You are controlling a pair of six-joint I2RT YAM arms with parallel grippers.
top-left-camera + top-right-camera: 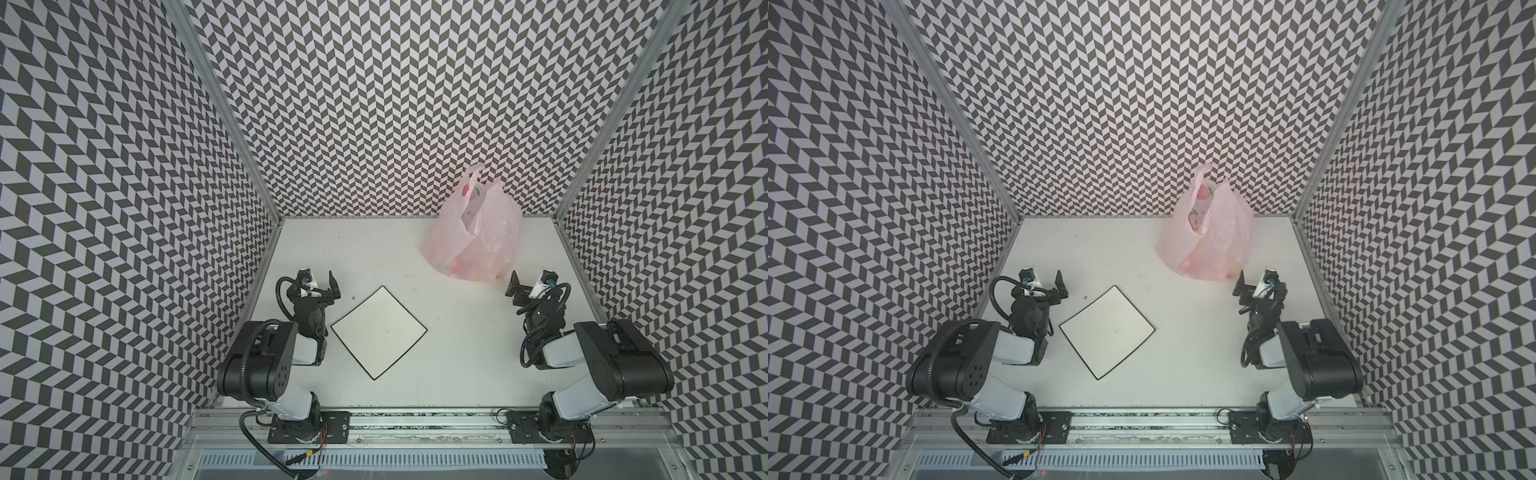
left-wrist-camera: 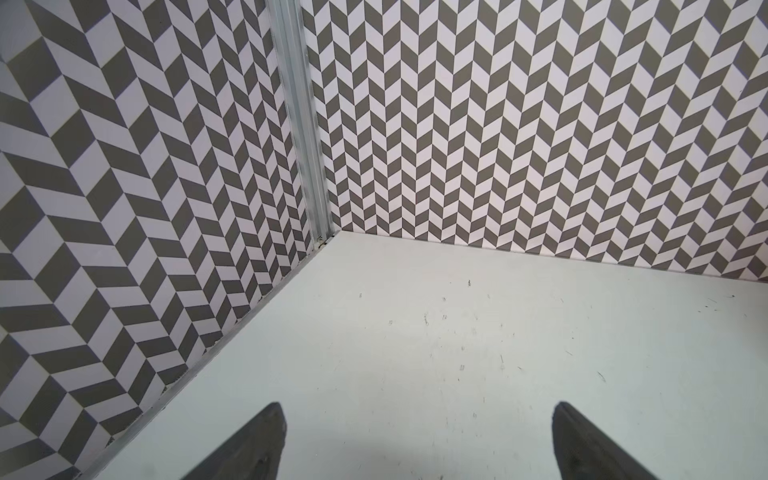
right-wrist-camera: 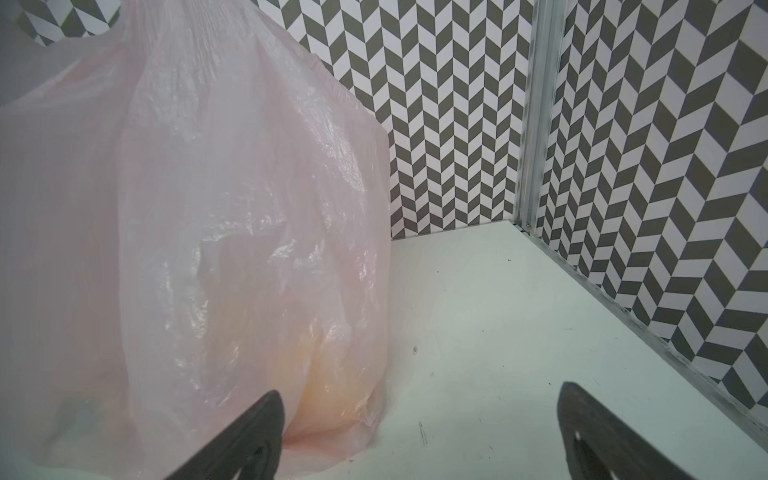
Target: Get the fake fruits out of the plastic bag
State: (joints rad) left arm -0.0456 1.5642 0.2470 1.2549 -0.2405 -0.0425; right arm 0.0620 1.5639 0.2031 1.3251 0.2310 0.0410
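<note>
Open, bare table (image 1: 365, 249) across the upper left and centre of both top views: free passage there. Blocked at upper right by the plastic bag (image 1: 473, 237), standing tall near the back wall (image 1: 395, 124). Lower centre taken by a flat plate (image 1: 379, 332). Barely any room between plastic bag and right gripper (image 1: 514, 289); side wall (image 1: 623, 232) near at right.

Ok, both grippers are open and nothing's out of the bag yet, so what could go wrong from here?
1. The fruits sit low in the upright bag, blurred through the film; a gripper may pinch plastic instead of fruit.
2. The bag looks thin and light; the right gripper, close to its base, could tip or drag it.
</note>
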